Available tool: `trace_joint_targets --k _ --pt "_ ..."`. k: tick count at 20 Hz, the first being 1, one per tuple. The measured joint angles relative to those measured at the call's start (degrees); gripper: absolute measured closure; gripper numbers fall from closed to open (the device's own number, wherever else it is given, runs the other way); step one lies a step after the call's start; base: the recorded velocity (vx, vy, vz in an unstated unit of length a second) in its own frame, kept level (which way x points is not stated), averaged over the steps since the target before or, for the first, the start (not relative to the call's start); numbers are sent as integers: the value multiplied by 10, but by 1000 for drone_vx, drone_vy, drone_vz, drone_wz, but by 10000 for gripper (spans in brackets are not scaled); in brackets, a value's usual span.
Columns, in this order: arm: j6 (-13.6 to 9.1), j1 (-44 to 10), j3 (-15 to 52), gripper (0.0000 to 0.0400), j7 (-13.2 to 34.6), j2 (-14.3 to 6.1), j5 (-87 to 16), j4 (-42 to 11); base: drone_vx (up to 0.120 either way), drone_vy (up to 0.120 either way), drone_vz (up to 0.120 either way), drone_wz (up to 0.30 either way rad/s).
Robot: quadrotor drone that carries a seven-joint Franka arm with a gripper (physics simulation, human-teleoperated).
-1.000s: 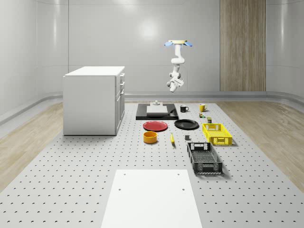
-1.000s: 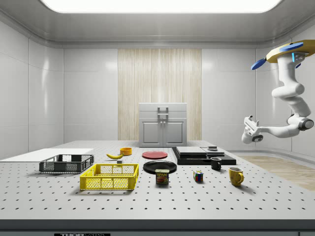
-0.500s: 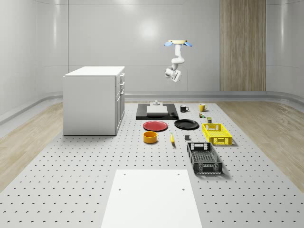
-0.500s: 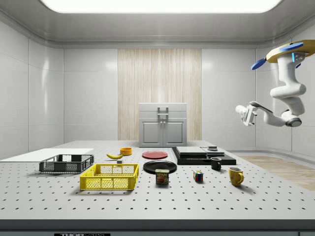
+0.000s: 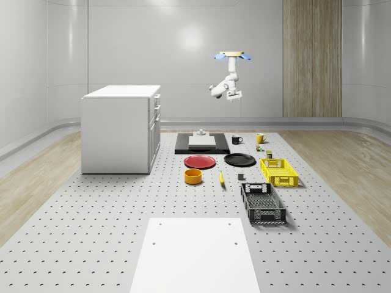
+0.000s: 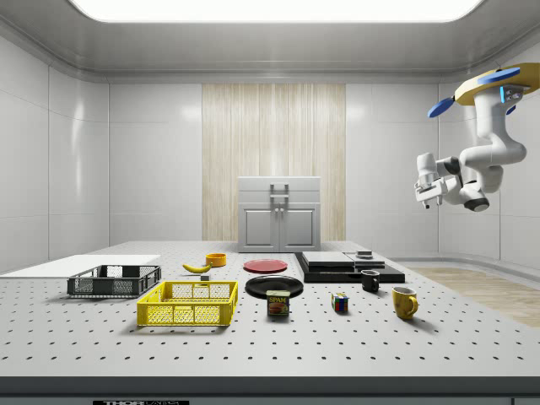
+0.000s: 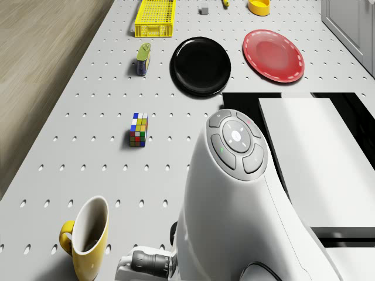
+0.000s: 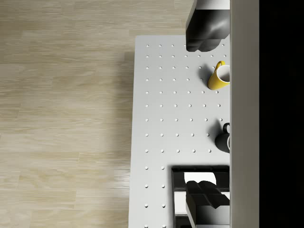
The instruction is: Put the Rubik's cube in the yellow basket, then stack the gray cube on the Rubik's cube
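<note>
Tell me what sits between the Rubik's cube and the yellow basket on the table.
In the side view, a Spam can stands between the Rubik's cube and the yellow basket. The drone view shows the same can lying along that stretch.

The room had pale grey panelled walls (image 5: 183,55) with a vertical wood-grain panel (image 5: 311,58) on the far wall. A light wooden floor (image 5: 36,177) surrounded the perforated grey worktop (image 5: 91,226). A white cabinet (image 5: 120,128) stood on its left side. A bright ceiling light (image 6: 274,8) glowed overhead.
</note>
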Motion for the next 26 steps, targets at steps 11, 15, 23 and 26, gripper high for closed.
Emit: trace_joint_targets --k 11,15,23,26 --pt "-13 -78 40 0 53 -46 -20 -7 120 120 0 0" --pt "-5 -88 46 0 61 -60 -16 -7 120 120 0 0" --pt "14 -101 56 0 72 -85 -4 -5 120 120 0 0" --pt "22 -104 60 0 76 -94 0 -4 120 120 0 0"
